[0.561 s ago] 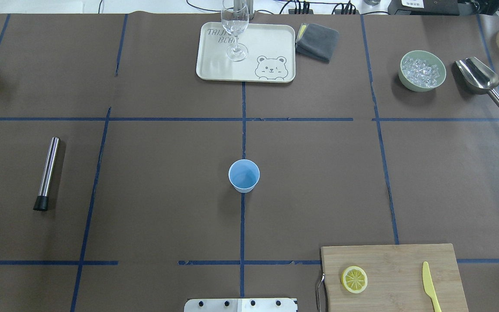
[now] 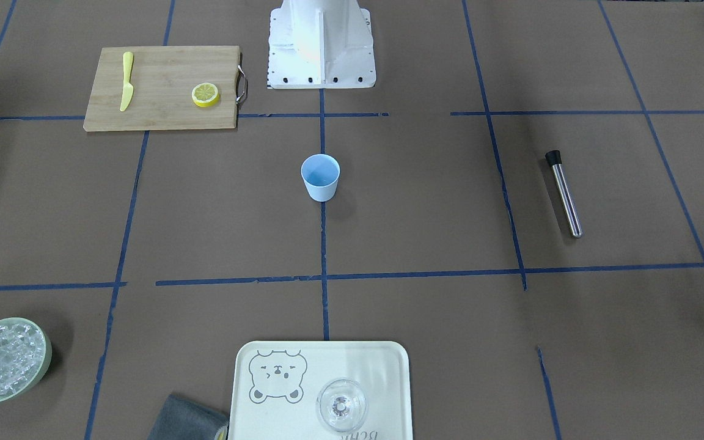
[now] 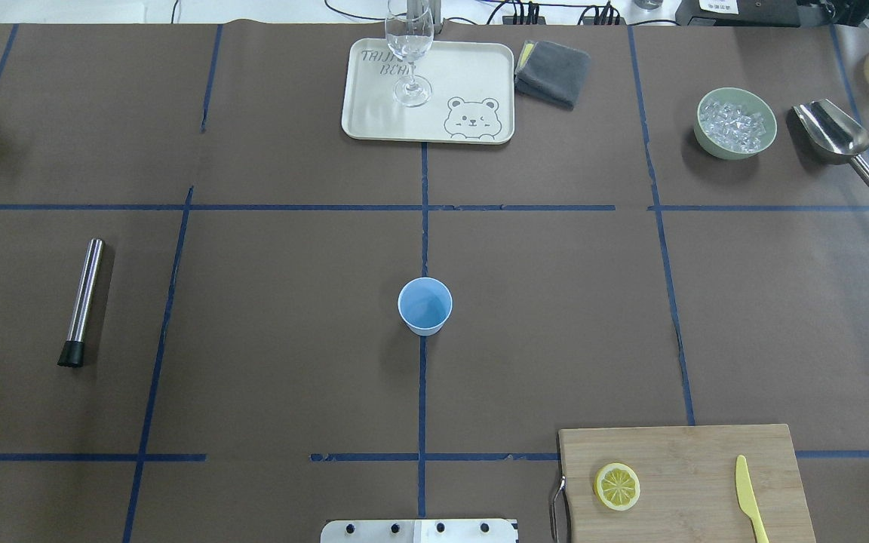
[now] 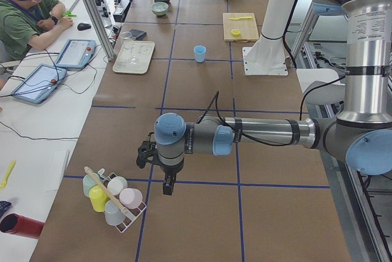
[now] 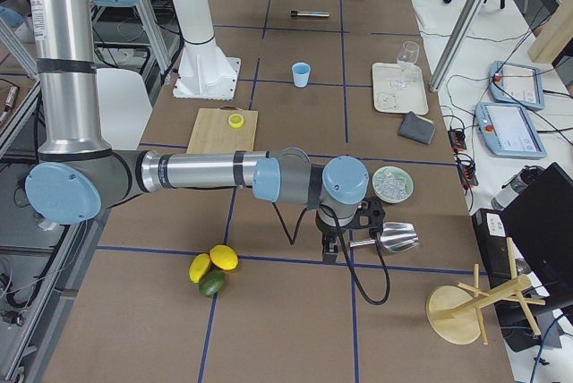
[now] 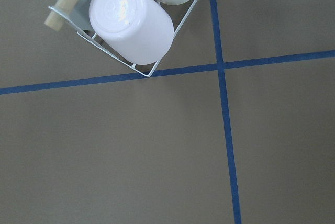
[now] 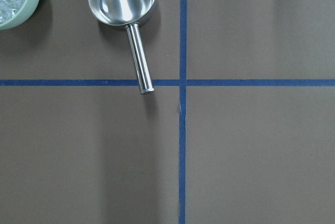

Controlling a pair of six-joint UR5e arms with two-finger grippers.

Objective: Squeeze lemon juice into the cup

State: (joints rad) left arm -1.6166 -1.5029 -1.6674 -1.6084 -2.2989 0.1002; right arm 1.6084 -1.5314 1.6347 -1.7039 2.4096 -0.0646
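Nothing had moved since the earlier overhead view. The lemon lay flat on the board, well apart from the left fingers, whose state could not be told, and the right fingers, which were open. It was probably light, soft and slippery, best pinched across its rind.

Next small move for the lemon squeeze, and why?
Probably swing the right gripper toward the lemon. It lies untouched on the cutting board on the robot's right, while that gripper hangs far off by the metal scoop; the cup stands upright mid-table.
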